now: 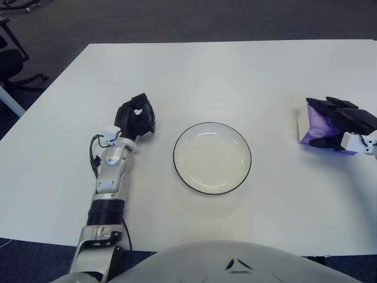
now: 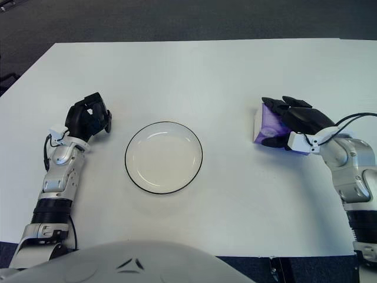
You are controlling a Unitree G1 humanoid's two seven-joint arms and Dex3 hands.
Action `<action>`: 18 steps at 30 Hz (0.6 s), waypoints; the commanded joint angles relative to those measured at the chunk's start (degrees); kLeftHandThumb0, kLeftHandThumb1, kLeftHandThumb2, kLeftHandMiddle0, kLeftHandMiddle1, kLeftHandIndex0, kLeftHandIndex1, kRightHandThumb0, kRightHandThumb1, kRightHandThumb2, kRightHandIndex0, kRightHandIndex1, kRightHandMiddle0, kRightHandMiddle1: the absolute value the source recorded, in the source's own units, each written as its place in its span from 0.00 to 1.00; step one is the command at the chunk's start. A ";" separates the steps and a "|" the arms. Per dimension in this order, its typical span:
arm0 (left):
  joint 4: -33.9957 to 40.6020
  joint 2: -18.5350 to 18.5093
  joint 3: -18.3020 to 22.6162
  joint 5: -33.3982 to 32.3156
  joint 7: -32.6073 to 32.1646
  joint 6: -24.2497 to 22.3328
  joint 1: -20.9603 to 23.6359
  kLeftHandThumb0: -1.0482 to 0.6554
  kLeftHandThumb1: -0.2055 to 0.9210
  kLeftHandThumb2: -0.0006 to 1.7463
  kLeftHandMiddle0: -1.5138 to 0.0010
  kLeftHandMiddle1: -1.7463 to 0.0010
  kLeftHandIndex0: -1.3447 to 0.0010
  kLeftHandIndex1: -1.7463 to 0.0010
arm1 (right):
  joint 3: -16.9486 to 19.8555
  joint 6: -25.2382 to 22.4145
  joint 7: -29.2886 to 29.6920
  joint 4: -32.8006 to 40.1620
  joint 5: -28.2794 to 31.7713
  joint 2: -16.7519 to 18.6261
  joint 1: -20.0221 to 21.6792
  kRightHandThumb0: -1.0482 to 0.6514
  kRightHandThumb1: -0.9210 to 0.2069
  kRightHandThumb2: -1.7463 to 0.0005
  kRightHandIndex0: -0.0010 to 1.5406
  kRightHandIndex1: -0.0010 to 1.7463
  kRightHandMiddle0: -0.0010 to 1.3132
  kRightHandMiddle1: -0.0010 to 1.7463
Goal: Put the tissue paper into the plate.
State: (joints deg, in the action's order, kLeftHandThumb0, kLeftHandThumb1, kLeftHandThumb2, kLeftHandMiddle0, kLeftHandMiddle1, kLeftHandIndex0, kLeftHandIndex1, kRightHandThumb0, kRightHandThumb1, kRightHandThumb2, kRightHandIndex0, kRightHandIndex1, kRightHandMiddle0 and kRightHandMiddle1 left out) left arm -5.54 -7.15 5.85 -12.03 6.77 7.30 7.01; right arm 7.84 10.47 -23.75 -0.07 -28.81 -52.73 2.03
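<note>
Purple tissue paper pack [image 2: 266, 125] sits near the desk's [image 2: 194, 71] right edge, right robot hand [image 2: 293, 122] open around it. Wide bare stretch to the plate [image 2: 164, 157] at center. Left robot hand [image 2: 87, 121] curled, holding nothing, left of the plate.

Bare table [image 2: 230, 177] runs open between the right hand [image 2: 293, 122], open around the tissue pack [image 2: 266, 127], and the plate [image 2: 164, 157], while the left hand [image 2: 87, 121] sits well off on the plate's far side.
</note>
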 commanded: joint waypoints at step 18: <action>-2.62 4.08 -0.84 -0.46 -0.24 -0.62 -7.41 0.38 0.74 0.60 0.11 0.00 0.22 0.00 | -9.59 5.26 -3.49 -14.22 1.76 -1.08 6.83 0.02 0.00 0.73 0.00 0.00 0.00 0.00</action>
State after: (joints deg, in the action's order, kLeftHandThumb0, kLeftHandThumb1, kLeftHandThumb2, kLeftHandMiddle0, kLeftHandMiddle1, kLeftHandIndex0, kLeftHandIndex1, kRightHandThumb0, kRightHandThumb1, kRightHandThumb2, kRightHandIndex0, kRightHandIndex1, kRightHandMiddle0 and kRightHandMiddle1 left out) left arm -4.59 -7.16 5.91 -12.08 6.76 7.22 6.33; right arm 1.37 15.54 -23.13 -11.85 -27.53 -53.75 9.96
